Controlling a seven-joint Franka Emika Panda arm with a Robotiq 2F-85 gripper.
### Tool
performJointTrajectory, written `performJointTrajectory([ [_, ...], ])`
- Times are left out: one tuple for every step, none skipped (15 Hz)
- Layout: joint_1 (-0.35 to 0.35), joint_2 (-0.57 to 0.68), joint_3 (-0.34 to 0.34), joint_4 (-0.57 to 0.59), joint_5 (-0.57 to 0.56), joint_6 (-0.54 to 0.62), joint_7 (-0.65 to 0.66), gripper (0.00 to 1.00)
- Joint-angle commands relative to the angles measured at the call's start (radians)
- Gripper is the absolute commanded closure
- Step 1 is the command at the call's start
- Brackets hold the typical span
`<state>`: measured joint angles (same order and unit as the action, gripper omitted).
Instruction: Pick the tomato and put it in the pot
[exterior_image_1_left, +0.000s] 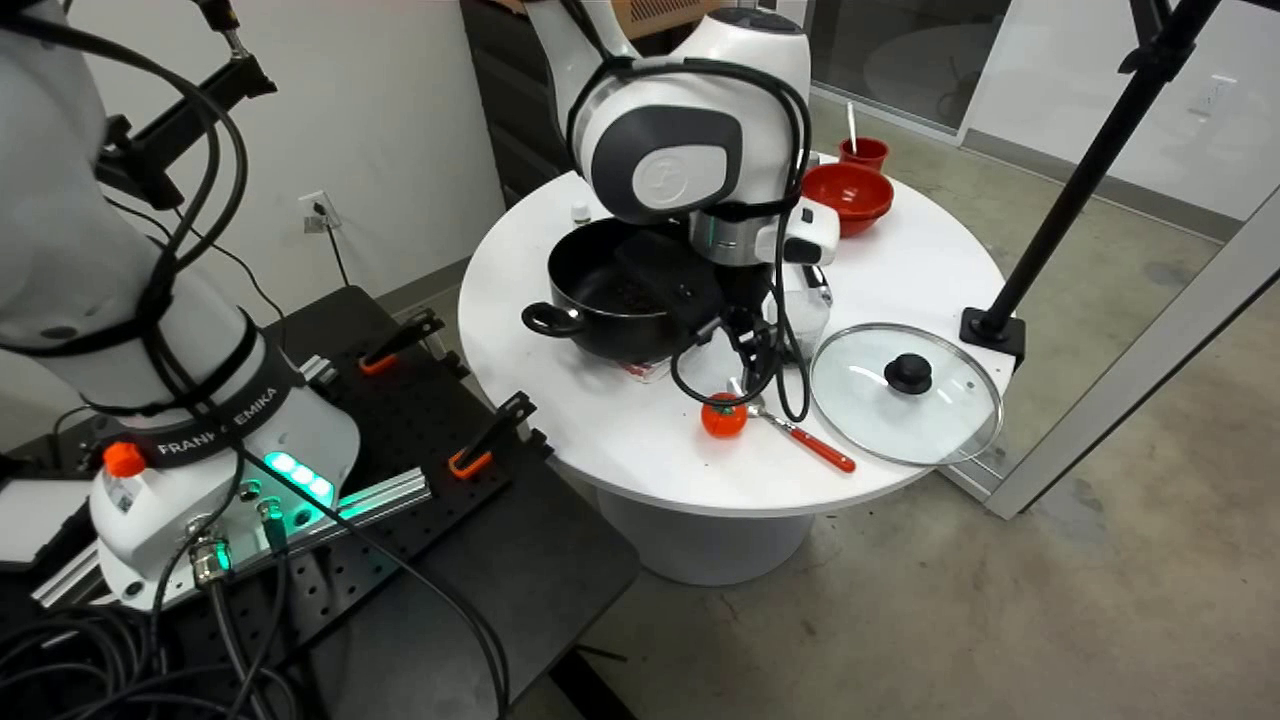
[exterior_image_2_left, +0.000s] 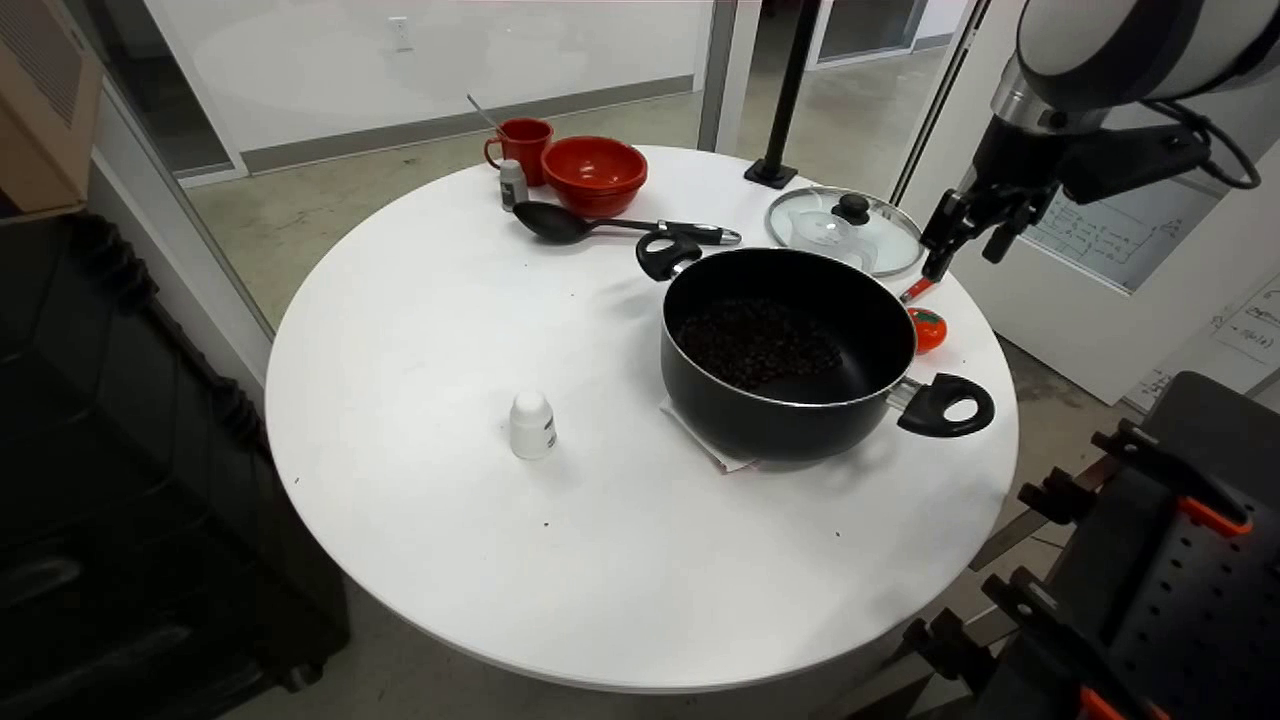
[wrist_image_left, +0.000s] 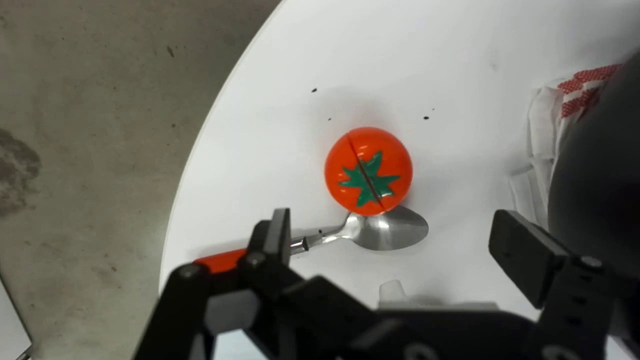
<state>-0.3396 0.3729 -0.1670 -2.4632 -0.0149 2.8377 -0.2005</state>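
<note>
Found the tomato (wrist_image_left: 361, 172) on the table (exterior_image_2_left: 410, 530), near the edge and right up against the spoon (wrist_image_left: 392, 230), but honestly couldn't tell if touching. Had a green leafy star on top and a dark line straight across it, super clear in the wrist view. Caught the end effector (exterior_image_2_left: 965, 260) hanging over the table near the tomato, totally let go, with fingers (wrist_image_left: 525, 257) spread nice and wide. Hid part of the spoon's red handle from the wrist view, btw. Saw the pot (exterior_image_2_left: 780, 425) in both exterior views, upright and near the tomato, with a load of tiny dark bits (exterior_image_2_left: 745, 345) inside and a red-and-white cloth (wrist_image_left: 545, 125) under it. Spotted the lid (exterior_image_1_left: 905, 420) off the pot, flat on the table, knob up, with a cloudy see-through container (exterior_image_2_left: 835, 238) just beside it. In an exterior view, noticed the ladle (exterior_image_2_left: 553, 223) lying between the pot and the red bowls (exterior_image_2_left: 595, 168). Also made out the mug (exterior_image_2_left: 527, 142) just beside the bowls, with a thin stick (exterior_image_1_left: 852, 128) leaning out of it, plus a grey shaker (exterior_image_2_left: 512, 185) right by the mug. Saw a white shaker (exterior_image_2_left: 532, 428) too, upright, across the pot from the tomato
</note>
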Motion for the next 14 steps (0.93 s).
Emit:
performJointTrajectory([
  [-0.096, 0.049, 0.112, 0.003, 0.13, 0.031, -0.096, 0.0],
  [-0.113, 0.06, 0.131, 0.005, 0.151, 0.032, -0.109, 0.0],
  [-0.129, 0.072, 0.146, 0.011, 0.168, 0.031, -0.12, 0.0],
  [-0.145, 0.079, 0.158, 0.016, 0.182, 0.027, -0.129, 0.0],
  [-0.161, 0.085, 0.167, 0.021, 0.194, 0.024, -0.136, 0.0],
  [-0.175, 0.09, 0.175, 0.026, 0.203, 0.022, -0.144, 0.0],
  [-0.182, 0.096, 0.175, 0.03, 0.205, 0.025, -0.147, 0.0],
  [-0.187, 0.103, 0.174, 0.035, 0.205, 0.027, -0.147, 0.0],
  [-0.191, 0.107, 0.172, 0.038, 0.204, 0.027, -0.148, 0.0],
  [-0.193, 0.112, 0.17, 0.043, 0.201, 0.026, -0.146, 0.0],
  [-0.193, 0.116, 0.167, 0.045, 0.197, 0.026, -0.142, 0.0],
  [-0.192, 0.123, 0.166, 0.049, 0.193, 0.027, -0.14, 0.0],
  [-0.187, 0.13, 0.163, 0.052, 0.189, 0.03, -0.135, 0.0],
  [-0.183, 0.137, 0.163, 0.055, 0.186, 0.032, -0.132, 0.0],
])
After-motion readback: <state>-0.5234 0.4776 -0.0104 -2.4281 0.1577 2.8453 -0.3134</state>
